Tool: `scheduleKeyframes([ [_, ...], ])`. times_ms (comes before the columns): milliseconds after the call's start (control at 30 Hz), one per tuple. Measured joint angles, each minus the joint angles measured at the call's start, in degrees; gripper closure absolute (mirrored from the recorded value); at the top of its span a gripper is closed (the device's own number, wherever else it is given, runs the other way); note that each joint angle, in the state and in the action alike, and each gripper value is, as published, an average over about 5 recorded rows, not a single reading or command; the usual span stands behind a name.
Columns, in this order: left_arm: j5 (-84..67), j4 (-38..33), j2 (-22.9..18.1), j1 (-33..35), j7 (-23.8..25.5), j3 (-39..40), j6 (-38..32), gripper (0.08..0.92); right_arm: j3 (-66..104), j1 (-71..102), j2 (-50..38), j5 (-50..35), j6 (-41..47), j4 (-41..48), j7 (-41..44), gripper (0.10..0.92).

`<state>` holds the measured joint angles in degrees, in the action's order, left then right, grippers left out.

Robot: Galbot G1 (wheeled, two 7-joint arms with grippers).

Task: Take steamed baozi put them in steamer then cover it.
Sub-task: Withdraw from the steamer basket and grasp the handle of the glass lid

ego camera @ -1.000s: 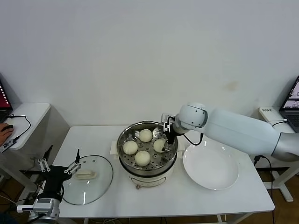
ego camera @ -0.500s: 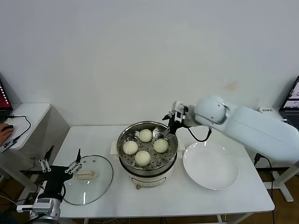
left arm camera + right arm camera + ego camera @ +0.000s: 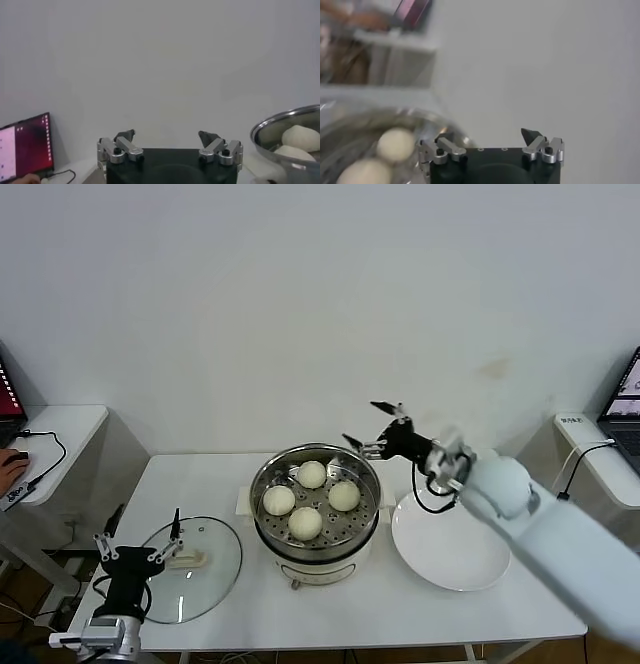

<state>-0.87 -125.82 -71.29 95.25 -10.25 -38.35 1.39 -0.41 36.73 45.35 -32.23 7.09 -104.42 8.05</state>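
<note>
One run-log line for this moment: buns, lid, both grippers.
baozi: all four in steamer | cover: off, flat on table | right gripper: open, empty, above steamer's rim | left gripper: open, empty, near cover

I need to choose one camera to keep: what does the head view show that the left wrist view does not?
Only the head view shows the glass cover, the white plate, the right claw and all four baozi. Both views show a red-lit screen. Both show the steamer, buns inside, and the open left claw.
</note>
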Motion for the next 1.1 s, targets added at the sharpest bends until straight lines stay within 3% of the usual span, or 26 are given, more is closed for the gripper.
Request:
scheduleKeyframes([
  [233, 8.91, 3.48, 0.38, -0.87, -0.49, -0.1, -1.46, 0.177, 21.91, 20.07, 11.18, 6.07, -7.37, -2.31, -0.06, 0.203],
  [533, 34.93, 11.08, 3.57, -0.63, -0.21, -3.27, -5.85, 0.177, 41.34, 37.03, 23.54, 11.67, -10.33, -5.95, -0.42, 0.203],
  [800, 55.54, 16.67, 5.79, 1.63, -0.22, -4.39, -8.85, 0.177, 49.51, 45.31, 29.6, 14.27, -11.29, -9.4, -1.03, 0.203],
  [1100, 67.11, 21.23, 6.08, 1.18, 0.29, -3.63, -10.17, 0.177, 53.08, 51.22, 32.74, 15.29, -12.09, -12.5, -1.21, 0.203],
])
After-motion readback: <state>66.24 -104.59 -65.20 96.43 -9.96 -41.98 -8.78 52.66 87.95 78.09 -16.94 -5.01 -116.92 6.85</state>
